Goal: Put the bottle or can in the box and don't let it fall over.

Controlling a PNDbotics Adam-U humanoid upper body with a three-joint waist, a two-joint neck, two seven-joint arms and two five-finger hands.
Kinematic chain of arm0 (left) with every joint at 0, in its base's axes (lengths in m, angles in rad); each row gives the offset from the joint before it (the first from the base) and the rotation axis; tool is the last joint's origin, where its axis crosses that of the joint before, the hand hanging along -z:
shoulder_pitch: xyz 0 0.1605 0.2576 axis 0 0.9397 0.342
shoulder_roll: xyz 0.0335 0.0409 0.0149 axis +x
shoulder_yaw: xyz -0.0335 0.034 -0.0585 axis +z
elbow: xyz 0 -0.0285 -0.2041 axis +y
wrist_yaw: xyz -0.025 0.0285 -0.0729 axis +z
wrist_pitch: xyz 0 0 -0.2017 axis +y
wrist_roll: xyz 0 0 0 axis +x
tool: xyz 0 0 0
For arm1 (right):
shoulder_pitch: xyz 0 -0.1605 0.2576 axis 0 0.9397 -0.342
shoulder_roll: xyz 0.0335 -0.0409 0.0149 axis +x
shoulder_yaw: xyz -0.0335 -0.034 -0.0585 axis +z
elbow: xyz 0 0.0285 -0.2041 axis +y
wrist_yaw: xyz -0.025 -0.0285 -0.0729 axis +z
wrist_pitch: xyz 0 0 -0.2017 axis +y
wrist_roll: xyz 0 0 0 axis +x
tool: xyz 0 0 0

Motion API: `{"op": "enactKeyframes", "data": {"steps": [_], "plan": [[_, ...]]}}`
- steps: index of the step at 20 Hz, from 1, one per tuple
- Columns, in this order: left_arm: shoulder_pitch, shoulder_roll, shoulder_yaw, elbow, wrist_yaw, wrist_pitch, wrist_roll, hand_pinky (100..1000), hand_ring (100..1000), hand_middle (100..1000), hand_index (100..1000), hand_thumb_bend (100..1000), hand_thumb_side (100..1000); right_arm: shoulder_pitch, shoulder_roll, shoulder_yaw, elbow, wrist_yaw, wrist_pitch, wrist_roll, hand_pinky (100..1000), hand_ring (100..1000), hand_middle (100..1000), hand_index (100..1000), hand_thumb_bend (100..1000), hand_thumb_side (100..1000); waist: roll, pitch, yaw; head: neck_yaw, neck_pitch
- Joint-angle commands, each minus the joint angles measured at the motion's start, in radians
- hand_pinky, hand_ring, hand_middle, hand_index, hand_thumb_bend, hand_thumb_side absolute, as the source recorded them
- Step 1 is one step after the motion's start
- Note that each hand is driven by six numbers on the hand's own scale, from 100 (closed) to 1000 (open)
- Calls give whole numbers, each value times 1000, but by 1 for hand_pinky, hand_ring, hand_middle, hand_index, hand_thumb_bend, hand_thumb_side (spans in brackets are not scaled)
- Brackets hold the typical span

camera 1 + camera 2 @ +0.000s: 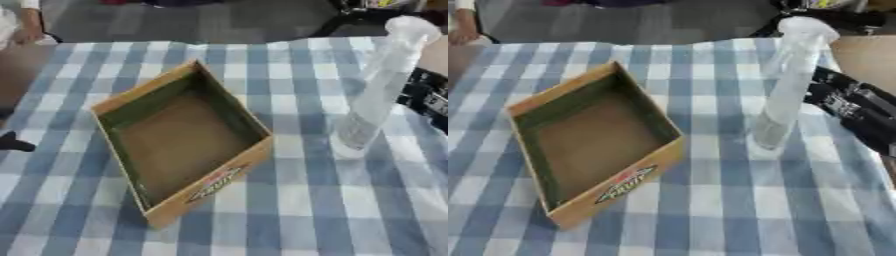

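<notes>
The right hand [859, 112] comes in from three o'clock as a black mass with silver lettering, cut off by the frame edge, and whether its fingers are spread or curled cannot be told from here. A dark shape [13, 144] pokes in at nine o'clock in the left eye view, too little of it showing to say what it is. The clear bottle [787, 82] is pale and see-through, so its outline melts into the cloth behind it; its cap end sits up toward one o'clock, its base lower down on the table. The blue-and-white checked tablecloth [297, 210] covers the whole work surface, with grey floor beyond the far edge at twelve o'clock and a bare strip of tabletop at two o'clock. The cardboard box [179, 142] lies open at the centre, turned on the diagonal, a red and green logo on its near wall. The bottle stands outside the box, at its three o'clock side, apart from it, and the right hand shows just beside the bottle on its far-right flank; contact cannot be made out.
</notes>
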Motion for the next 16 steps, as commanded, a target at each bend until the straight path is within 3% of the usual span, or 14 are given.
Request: {"op": "enactKeyframes", "data": {"steps": [1, 16], "plan": [[-4, 9, 5, -17, -5, 0, -3, 1000, 599, 899, 971, 100, 751, -12, -31, -11, -26, 11, -4, 6, 989, 1000, 1000, 1000, 100, 663, 0, -15, 0, 2, -11], [-4, 6, 5, -17, -6, 2, -7, 1000, 601, 900, 972, 100, 751, -34, -16, -4, -23, 34, 11, 4, 988, 1000, 1000, 1000, 100, 662, -2, -14, 2, 1, -11]]}}
